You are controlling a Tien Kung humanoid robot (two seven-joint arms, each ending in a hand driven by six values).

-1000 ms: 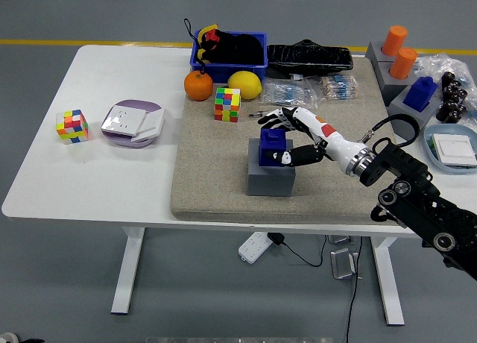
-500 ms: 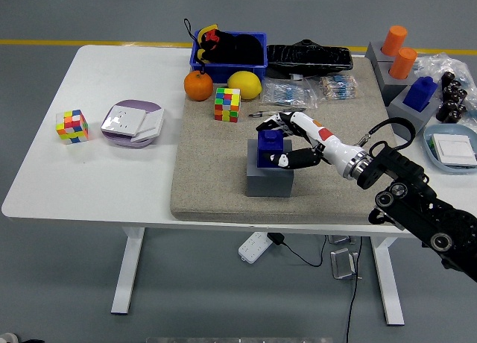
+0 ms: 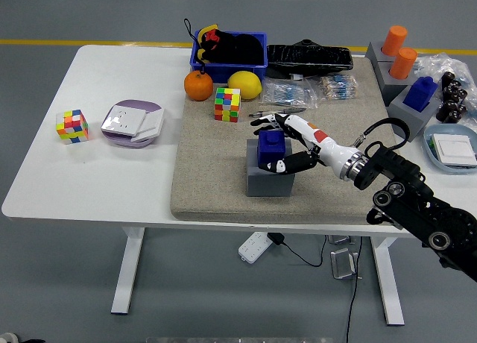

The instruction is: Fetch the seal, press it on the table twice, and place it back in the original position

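Your right hand (image 3: 282, 143) brackets the blue seal (image 3: 270, 148), fingers half-curled around it, grip unconfirmed. The seal sits in its grey holder (image 3: 270, 180), mid felt mat (image 3: 216, 179). Close firmly, then lift straight up.

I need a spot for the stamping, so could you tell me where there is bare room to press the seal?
Free: the mat left of the grey block, and its front strip. Crowded: the mat's back edge around the orange and lemon.
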